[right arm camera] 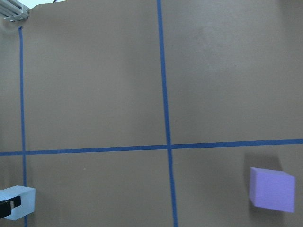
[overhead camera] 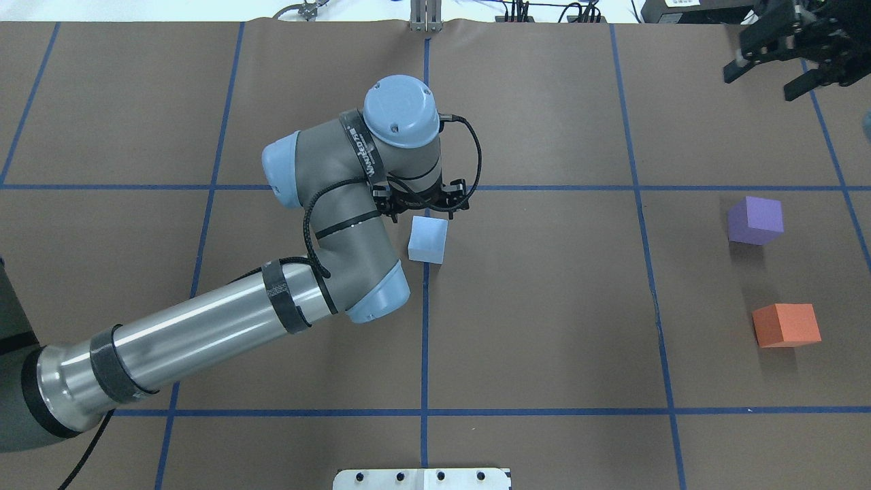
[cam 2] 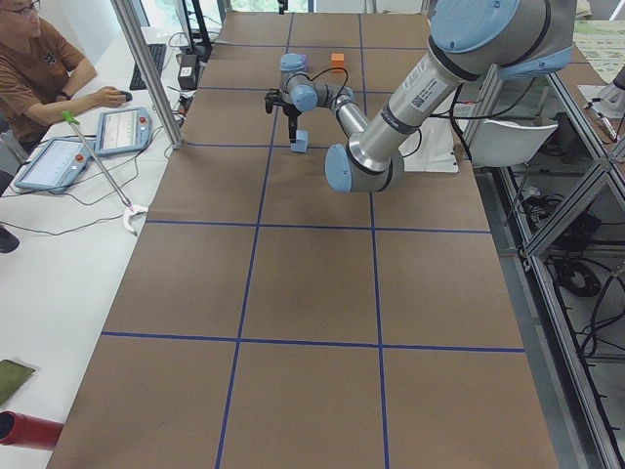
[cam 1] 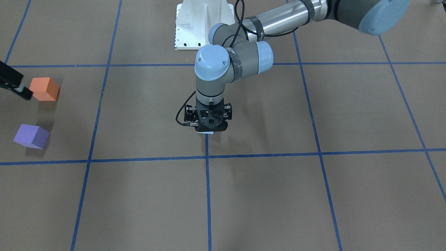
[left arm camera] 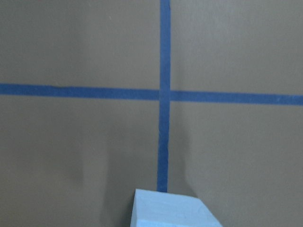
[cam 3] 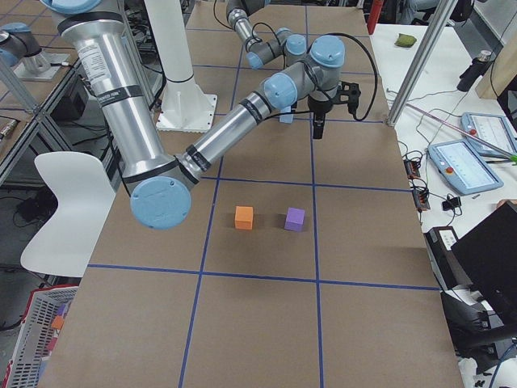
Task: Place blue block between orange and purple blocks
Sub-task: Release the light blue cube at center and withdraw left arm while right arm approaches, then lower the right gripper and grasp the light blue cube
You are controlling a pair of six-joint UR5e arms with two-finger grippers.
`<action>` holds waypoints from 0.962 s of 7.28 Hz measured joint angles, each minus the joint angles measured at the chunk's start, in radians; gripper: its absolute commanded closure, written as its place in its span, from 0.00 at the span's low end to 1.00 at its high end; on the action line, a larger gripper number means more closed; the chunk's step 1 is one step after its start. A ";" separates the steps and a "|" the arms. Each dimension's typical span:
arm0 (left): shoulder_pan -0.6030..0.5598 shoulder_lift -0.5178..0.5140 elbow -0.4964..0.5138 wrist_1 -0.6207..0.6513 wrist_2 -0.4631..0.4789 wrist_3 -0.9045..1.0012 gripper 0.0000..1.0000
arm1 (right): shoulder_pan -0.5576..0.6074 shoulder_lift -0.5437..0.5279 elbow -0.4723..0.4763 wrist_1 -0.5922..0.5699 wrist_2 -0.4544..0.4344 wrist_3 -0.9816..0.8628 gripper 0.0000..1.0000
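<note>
Blue block [overhead camera: 428,239]: centre of the overhead view, on the vertical blue tape line [overhead camera: 424,327], just below where that line crosses a horizontal one. It is on the brown tabletop [overhead camera: 544,306].

Left jaws: straight above the block, pointing down, at the end of the left arm [overhead camera: 204,327], which enters from the lower left of the overhead view. In the front-facing view their black body hides the block except for a pale sliver at its lower edge. In the left wrist view the block's top face sits at the bottom centre of the frame. In the right wrist view the block is in the lower left corner, with a black jaw tip in front of it. The left jaws are spread open above the block, not pinching it.

Block shape: cube-like, no long axis to speak of. One flat face is up; the side edges are turned slightly off the tape lines in the overhead view.

Purple block [overhead camera: 755,219] and orange block [overhead camera: 786,325]: far right of the overhead view, purple above orange, bare tabletop between them. Both are well apart from the blue block.

Right jaws: upper right corner of the overhead view, spread apart, above the purple block in the frame and clear of it.
</note>
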 measured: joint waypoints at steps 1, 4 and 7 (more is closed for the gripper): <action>-0.065 0.004 -0.007 0.010 -0.069 0.003 0.00 | -0.099 0.068 0.000 0.000 -0.056 0.113 0.00; -0.235 0.177 -0.180 0.090 -0.208 0.174 0.00 | -0.380 0.222 -0.049 -0.002 -0.263 0.343 0.00; -0.376 0.501 -0.416 0.164 -0.218 0.491 0.00 | -0.556 0.434 -0.311 0.017 -0.436 0.516 0.00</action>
